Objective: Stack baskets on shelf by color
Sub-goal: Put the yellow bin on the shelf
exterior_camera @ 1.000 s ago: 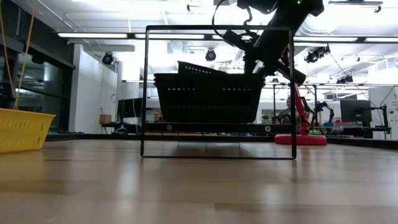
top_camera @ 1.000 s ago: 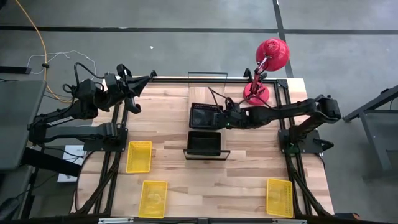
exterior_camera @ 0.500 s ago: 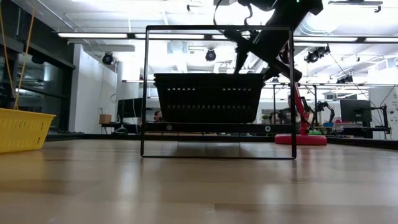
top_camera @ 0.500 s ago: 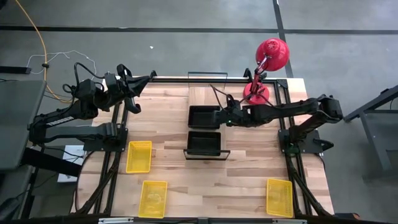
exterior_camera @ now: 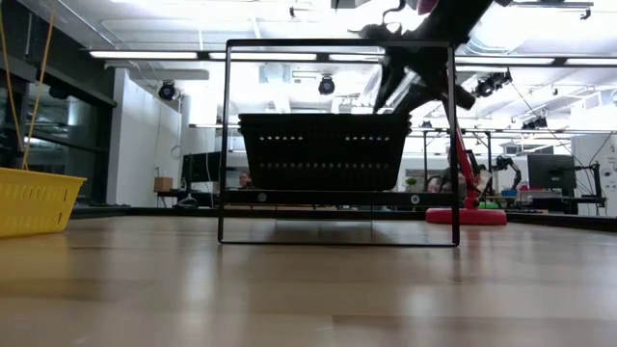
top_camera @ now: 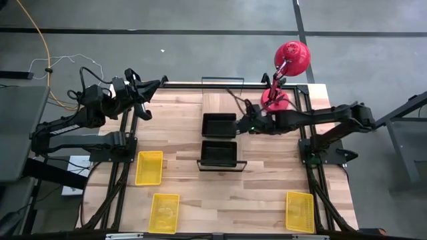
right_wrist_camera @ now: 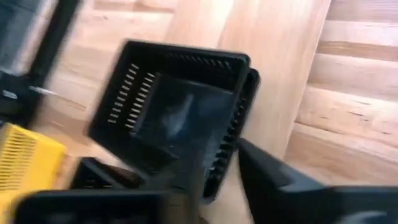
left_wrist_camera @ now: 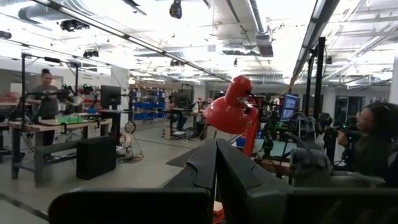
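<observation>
Hovering right claw (top_camera: pixel 245 125), seemingly parted, beside black basket (top_camera: pixel 219 125).

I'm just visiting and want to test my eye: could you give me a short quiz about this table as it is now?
1. How many yellow baskets lie on the tabletop in the high view?
2. True or false: the red lamp stands at the table's far right corner.
3. Which arm's pincer is beside the two black baskets on the shelf: A left, B right?

Key
1. Three.
2. True.
3. B: the right pincer is just off the farther black basket's edge, holding nothing; the left pincer waits shut at the far left corner.
</observation>
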Tool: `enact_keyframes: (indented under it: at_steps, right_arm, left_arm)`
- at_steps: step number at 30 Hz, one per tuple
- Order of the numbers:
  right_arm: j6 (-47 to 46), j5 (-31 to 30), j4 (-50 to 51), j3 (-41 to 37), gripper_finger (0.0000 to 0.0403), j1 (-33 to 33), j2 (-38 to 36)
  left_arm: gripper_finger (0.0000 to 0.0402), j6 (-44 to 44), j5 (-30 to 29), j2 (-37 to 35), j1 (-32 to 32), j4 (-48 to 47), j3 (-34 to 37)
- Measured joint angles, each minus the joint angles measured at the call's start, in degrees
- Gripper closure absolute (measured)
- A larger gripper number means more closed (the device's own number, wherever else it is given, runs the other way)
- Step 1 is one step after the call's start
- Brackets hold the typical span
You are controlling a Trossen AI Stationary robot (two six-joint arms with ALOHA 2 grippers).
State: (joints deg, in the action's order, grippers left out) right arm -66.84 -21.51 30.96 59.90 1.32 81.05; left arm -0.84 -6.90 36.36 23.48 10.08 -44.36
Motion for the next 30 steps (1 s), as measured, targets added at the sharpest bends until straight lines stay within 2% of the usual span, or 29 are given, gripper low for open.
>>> enact_keyframes:
  at_steps: [2, 3, 6, 8, 19, 24, 30]
  right_arm:
    - [1.0, -1.1, 0.0, -0.1, 0.0373, -0.5, 1.5]
    - [2.2, -1.9, -1.0, -0.1, 0.0387, -0.7, 2.0]
    - [4.3, -5.6, -3.0, -0.1, 0.0382, -1.3, 2.2]
    - [5.4, -6.9, -3.1, -0.1, 0.0392, -1.5, 2.2]
    - [10.8, -2.7, -2.2, -0.1, 0.0402, -1.3, 5.6]
    - [19.3, 3.8, 4.3, -0.1, 0.0402, -3.6, 0.4]
    - [22.9, 17.6, 19.8, -0.1, 0.0403, -10.4, -10.1]
  left_arm:
    - [0.0401, 0.0, 0.0, 0.0, 0.0, 0.0, 0.0]
    - [0.0401, 0.0, 0.0, 0.0, 0.0, 0.0, 0.0]
    - [0.0401, -0.5, 0.0, 0.0, 0.0, 0.0, 0.0]
    - [0.0401, -0.5, 0.0, 0.0, 0.0, 0.0, 0.0]
    - [0.0401, -0.6, -1.4, 0.0, 0.0, 0.0, 0.0]
    - [0.0401, -0.5, -2.2, 0.0, 0.0, -2.3, 0.0]
    - [0.0401, -3.5, -2.8, 0.0, 0.0, -5.2, 0.0]
